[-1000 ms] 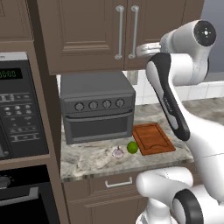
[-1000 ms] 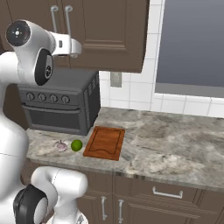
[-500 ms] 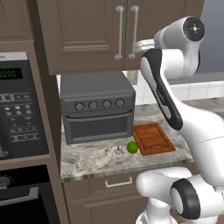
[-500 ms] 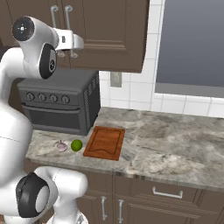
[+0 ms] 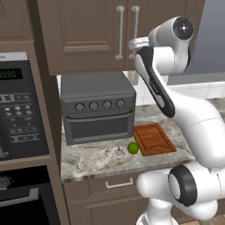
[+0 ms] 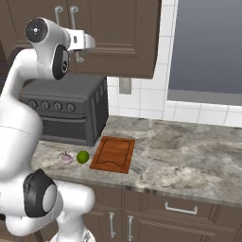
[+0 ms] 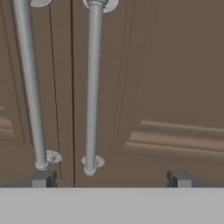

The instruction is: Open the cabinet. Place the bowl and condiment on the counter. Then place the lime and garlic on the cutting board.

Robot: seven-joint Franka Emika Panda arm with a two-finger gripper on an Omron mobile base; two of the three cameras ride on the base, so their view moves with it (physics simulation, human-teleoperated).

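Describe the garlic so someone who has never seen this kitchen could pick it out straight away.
Start at the dark toaster oven on the counter. On the stone in front of it, left of the cutting board, two small round things lie side by side. The garlic is the pale whitish-pink bulb farther from the board; its neighbour, the lime, is bright green.

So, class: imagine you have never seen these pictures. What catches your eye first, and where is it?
The big white robot arm reaches up to the closed brown cabinet, its open gripper facing the two long silver handles. Below sits a dark toaster oven on the stone counter. In front of it lie a garlic, a bright lime and an empty cutting board.
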